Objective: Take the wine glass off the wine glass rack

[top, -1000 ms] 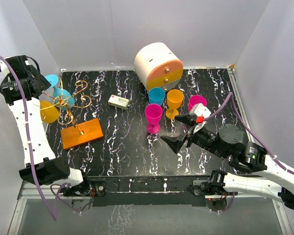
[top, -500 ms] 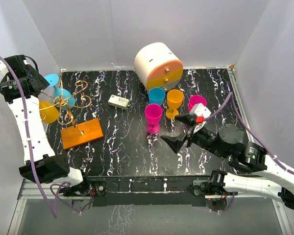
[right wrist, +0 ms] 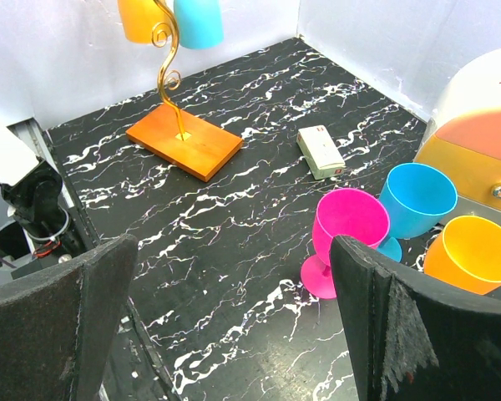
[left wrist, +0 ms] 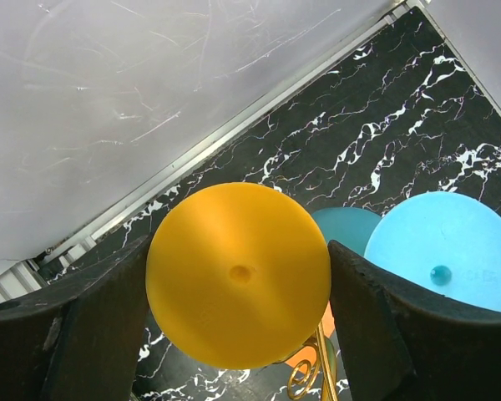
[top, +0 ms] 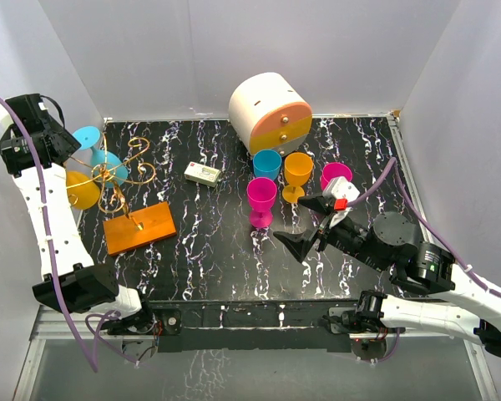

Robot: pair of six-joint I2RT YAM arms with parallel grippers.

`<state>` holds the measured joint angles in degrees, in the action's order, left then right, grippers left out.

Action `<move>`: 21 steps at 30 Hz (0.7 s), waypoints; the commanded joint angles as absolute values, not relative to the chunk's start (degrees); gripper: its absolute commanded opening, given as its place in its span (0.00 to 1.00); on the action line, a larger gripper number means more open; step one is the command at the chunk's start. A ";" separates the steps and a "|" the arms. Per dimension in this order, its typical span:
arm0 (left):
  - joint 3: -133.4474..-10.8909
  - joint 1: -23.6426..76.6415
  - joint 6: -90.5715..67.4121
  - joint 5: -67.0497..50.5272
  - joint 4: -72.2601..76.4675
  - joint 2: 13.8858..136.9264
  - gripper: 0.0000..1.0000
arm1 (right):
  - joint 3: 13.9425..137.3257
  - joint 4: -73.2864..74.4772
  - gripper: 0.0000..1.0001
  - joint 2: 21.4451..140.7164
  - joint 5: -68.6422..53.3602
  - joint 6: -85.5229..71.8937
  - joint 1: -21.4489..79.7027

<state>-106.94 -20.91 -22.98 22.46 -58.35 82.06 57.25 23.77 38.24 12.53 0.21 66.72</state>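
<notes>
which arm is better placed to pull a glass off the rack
Left. The left gripper is up at the wine glass rack, its fingers closed on the hanging yellow glass at its foot. The right gripper hangs open by the standing glasses, well away from the rack.

White arms [top: 46, 219] with black joints, trailed by purple cables [top: 390, 170].

A lab booth: white panel walls [top: 192, 50] box in a marbled tabletop [top: 217, 246].
</notes>
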 commanded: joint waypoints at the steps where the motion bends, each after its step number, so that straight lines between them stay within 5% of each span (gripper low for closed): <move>1: -108.40 -21.36 -22.94 22.50 -57.82 79.91 0.67 | 57.56 20.13 0.98 37.97 13.56 1.27 67.06; 21: -110.29 -21.41 -22.85 17.31 -57.70 79.37 0.60 | 57.93 20.24 0.98 38.32 13.45 1.23 67.15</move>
